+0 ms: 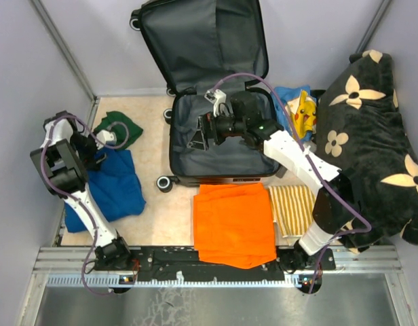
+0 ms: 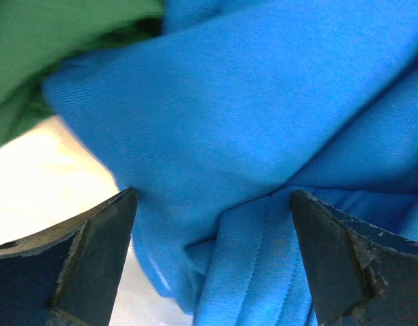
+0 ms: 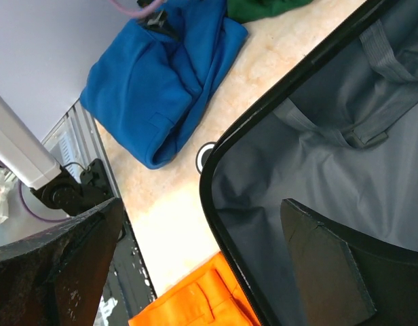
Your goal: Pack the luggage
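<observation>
Both pairs of jaws stand spread wide with nothing between them. The left gripper (image 2: 212,195) hangs close over the blue garment (image 2: 277,136), which lies crumpled to the left of the luggage (image 1: 222,161). The right gripper (image 3: 202,204) hovers above the luggage's left rim, inside the open shell. The luggage sits open at the middle of the table, its lid (image 1: 202,41) raised on the far side and its grey-lined tub bare of clothes.

The likeliest fault, in my judgement, is a poor pinch on the blue garment. It is bunched in loose folds, so closing on the top fold alone could lift one layer and let the rest trail, drag across the table and snag on the luggage's left rim. The green garment (image 2: 53,47), further from the luggage's near-left corner, touches the blue one. A grasp placed too far that way could take both, or tug the green one along.

The right arm is a second hazard. It reaches across the tub from the luggage's right, so a left arm carrying cloth over the rim could strike it unless it clears out. Its fingers also hang near a loose strap (image 3: 372,132) in the lining, which could catch.

The luggage rests on its shell, so a knock on the rim could slide it toward the orange garment (image 1: 233,224) folded just in front of it.
</observation>
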Motion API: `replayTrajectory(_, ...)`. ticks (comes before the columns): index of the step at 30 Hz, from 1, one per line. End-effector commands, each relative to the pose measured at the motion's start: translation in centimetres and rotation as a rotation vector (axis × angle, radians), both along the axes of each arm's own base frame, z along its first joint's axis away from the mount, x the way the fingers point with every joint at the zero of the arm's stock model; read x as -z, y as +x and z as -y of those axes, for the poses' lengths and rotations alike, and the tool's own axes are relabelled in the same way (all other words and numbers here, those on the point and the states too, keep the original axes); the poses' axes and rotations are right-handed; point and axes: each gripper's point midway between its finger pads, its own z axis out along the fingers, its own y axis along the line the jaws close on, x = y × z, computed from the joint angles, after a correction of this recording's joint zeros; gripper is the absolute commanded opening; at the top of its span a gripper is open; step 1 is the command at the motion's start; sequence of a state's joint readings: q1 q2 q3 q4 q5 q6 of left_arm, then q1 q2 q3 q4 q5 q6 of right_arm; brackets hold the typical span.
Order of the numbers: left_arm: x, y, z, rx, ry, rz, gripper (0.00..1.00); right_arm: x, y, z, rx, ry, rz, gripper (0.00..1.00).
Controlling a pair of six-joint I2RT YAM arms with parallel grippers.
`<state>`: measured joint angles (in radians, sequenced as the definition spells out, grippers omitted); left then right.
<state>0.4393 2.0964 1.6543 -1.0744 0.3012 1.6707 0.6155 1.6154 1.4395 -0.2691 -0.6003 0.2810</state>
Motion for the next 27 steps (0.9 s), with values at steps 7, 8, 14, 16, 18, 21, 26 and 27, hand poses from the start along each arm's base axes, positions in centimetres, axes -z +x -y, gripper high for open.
replayTrajectory(7, -8.0, 5.5, 4.2, -0.278, -0.396, 0.046, 1.00, -1.1, 0.1, -0.4, -0.027, 0.050, 0.020, 0.99)
replayTrajectory(8, -8.4, 5.4, 4.0, -0.317, -0.388, 0.056, 1.00, -1.1, 0.1, -0.4, -0.029, 0.051, 0.018, 0.99)
replayTrajectory(14, -10.2, 2.2, 2.6, -0.646, -0.336, 0.074, 1.00, -1.4, -0.4, 0.1, -0.025, 0.053, 0.029, 0.99)
replayTrajectory(16, -10.1, 0.2, 2.4, -0.707, -0.331, 0.081, 1.00, -1.3, -0.5, 0.1, -0.024, 0.054, 0.027, 0.99)
replayTrajectory(18, -10.1, -1.7, 2.7, -0.719, -0.317, 0.089, 1.00, -1.2, -0.7, 0.1, -0.031, 0.059, 0.021, 0.99)
replayTrajectory(21, -8.8, -5.5, 6.1, -0.580, -0.357, 0.009, 0.97, -1.3, -0.9, 0.0, -0.036, 0.072, 0.012, 0.99)
replayTrajectory(26, -7.4, -6.4, 8.5, -0.580, -0.328, -0.049, 0.93, -1.3, -1.0, 0.0, -0.032, 0.077, 0.010, 0.99)
replayTrajectory(27, -7.7, -5.7, 8.7, -0.624, -0.322, -0.034, 0.93, -1.2, -0.9, 0.1, -0.029, 0.075, 0.010, 0.99)
